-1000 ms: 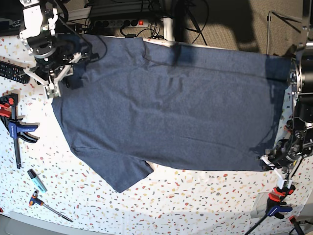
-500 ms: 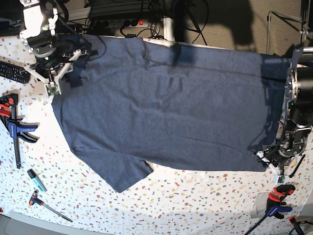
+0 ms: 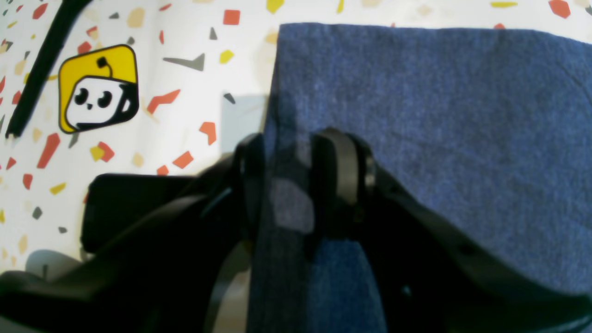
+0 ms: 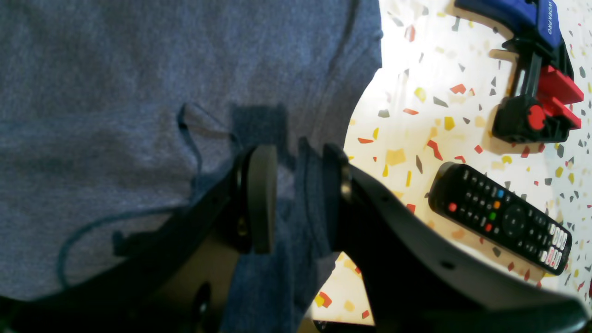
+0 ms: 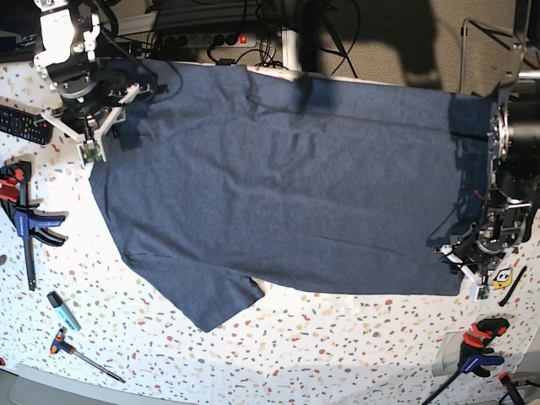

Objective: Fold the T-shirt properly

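Note:
The dark navy T-shirt (image 5: 278,194) lies spread flat on the speckled table, plain side up, with one sleeve toward the front left. My left gripper (image 5: 467,263) is at the shirt's front right corner. In the left wrist view, it (image 3: 293,185) is part open over the shirt's edge (image 3: 439,138), with fabric between the fingers. My right gripper (image 5: 91,139) is at the shirt's back left edge. In the right wrist view, it (image 4: 296,199) is part open over a fold of the shirt (image 4: 115,69).
A black remote (image 5: 21,124) and a blue-red clamp (image 5: 25,219) lie left of the shirt. They also show in the right wrist view, the remote (image 4: 502,224) below the clamp (image 4: 532,106). A yellow sticker (image 3: 98,88) is beside the left gripper. A marker (image 5: 63,310) and another clamp (image 5: 481,346) lie near the front.
My left gripper has moved toward the back, uncovering the yellow sticker. My right gripper has shifted slightly toward the back.

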`<state>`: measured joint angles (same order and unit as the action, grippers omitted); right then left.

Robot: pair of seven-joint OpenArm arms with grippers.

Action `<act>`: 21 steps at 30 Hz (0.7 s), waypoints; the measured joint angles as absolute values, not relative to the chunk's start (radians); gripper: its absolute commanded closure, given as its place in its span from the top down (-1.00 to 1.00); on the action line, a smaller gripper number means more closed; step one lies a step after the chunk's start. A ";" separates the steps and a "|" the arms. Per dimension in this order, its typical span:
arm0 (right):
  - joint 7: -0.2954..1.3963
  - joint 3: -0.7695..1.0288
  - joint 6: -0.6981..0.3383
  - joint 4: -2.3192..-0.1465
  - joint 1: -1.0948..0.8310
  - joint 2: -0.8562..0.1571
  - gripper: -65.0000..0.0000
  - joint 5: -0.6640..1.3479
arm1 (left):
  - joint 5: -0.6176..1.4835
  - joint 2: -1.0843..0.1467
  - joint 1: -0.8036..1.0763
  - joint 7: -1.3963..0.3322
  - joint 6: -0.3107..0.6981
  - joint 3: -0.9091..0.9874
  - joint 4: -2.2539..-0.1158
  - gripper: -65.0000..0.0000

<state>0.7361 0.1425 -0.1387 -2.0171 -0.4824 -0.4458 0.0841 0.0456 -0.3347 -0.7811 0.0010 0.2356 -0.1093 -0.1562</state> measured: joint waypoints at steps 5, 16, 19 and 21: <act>0.738 0.142 -0.139 -2.017 -0.482 -0.446 -0.46 0.084 | 0.045 -0.335 -0.781 -0.009 0.277 -0.109 -0.157 -0.38; 0.735 0.142 -0.139 -2.017 -0.482 -0.446 -0.46 0.084 | 0.079 -0.335 -0.776 -0.022 0.377 -0.109 -0.157 -0.92; 0.708 0.142 -0.139 -2.017 -0.482 -0.446 -0.46 0.084 | 0.079 -0.335 -0.776 -0.025 0.377 -0.109 -0.157 -0.99; 0.699 0.142 -0.139 -2.017 -0.482 -0.446 -0.46 0.084 | 0.079 -0.335 -0.776 -0.012 0.377 -0.109 -0.157 -0.99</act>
<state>0.6987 0.1425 -0.1387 -2.0171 -0.4824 -0.4458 0.0841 0.0788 -0.3347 -0.7757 -0.0120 0.3767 -0.1093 -0.1570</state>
